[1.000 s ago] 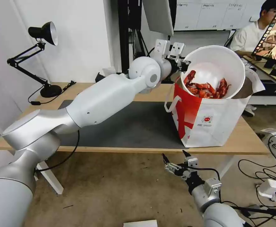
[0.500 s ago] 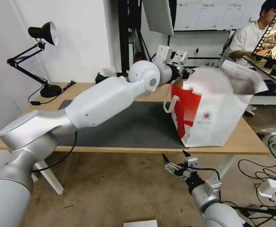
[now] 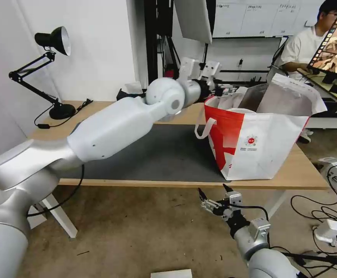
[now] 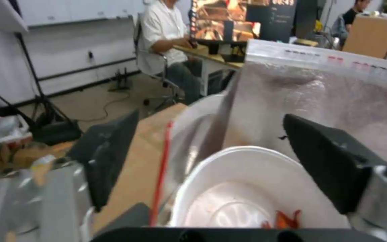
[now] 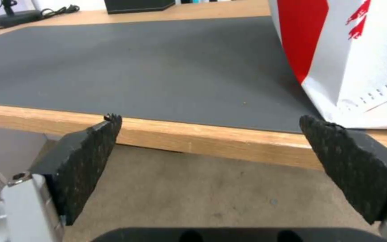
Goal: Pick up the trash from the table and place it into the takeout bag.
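Left gripper [image 3: 226, 89]: positioned at the upper rim of the takeout bag [image 3: 261, 150], on its far-left side; black wedge-shaped fingers [image 4: 332, 168] spread wide, holding nothing. Directly below them, inside the bag, lies the white round bowl [image 4: 243, 195], smooth-walled, with a few red crayfish shell scraps [image 4: 283, 218] at its bottom.

The bag is boxy, white with a red panel, crinkled silver foil lining [image 4: 319, 101], a white loop handle [image 3: 204, 129] and a small round logo [image 3: 250, 140]. It stands upright on the right end of the light-wood table [image 3: 303, 173], its left base edge on the flat dark grey mat [image 3: 164, 154].

Right gripper [image 3: 214, 195]: low, in front of the table's near edge, above the floor; coarse black pads [image 5: 90, 151] wide apart, empty.
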